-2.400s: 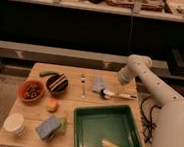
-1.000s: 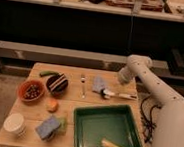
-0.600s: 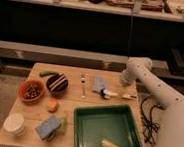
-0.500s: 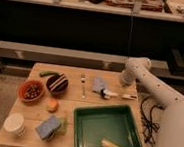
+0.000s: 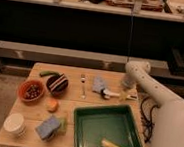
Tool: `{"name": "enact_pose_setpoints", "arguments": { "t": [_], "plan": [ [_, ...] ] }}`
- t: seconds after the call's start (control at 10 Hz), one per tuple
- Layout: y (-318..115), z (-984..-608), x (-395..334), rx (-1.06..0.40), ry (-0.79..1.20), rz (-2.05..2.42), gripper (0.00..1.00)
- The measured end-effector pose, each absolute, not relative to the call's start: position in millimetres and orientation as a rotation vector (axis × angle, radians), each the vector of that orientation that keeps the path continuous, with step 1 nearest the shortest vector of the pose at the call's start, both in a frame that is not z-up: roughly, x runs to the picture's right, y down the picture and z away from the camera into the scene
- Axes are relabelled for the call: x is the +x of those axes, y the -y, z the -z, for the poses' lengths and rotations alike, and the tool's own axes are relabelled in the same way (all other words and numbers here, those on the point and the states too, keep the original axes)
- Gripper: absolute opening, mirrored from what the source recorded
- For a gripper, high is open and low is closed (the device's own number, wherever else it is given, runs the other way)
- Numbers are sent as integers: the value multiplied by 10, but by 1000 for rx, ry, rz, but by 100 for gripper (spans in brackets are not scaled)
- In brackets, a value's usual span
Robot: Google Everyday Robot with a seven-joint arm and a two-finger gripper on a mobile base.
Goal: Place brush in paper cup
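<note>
Wooden table (image 5: pixel 70 101) before dark shelving (image 5: pixel 65 32); pincer (image 5: pixel 126 86) over its right edge.

The brush (image 5: pixel 116 95), slim, whitish-handled and dark-headed, is laid flat across the right side of the desk (image 5: pixel 72 100). The paper cup (image 5: pixel 14 124), short, wide and white, is stood upright at the front left corner, well apart. The end effector (image 5: pixel 127 85) is held near the brush's handle.

The table (image 5: pixel 69 99) is matt wood; the tray (image 5: pixel 101 125) is glossy green plastic. The gripper (image 5: pixel 126 86) hangs near the brush (image 5: pixel 115 94), on a smooth white arm (image 5: pixel 158 96).
</note>
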State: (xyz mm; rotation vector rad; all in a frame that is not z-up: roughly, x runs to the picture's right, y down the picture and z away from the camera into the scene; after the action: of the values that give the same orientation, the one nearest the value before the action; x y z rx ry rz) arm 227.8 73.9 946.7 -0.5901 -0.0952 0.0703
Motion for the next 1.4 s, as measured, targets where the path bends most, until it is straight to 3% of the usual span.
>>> {"name": "enact_pose_setpoints", "arguments": {
  "t": [0.4, 0.5, 0.6, 1.0, 1.4],
  "plan": [
    [-802, -9502, 2279, -598, 31, -58, 32],
    [-795, -9511, 2269, -592, 1, -56, 17],
    [-792, -9507, 2268, -590, -1, -59, 12],
    [-638, -9406, 2170, -554, -46, -32, 11],
    [-194, -8933, 1820, -488, -18, 39, 11]
  ]
}}
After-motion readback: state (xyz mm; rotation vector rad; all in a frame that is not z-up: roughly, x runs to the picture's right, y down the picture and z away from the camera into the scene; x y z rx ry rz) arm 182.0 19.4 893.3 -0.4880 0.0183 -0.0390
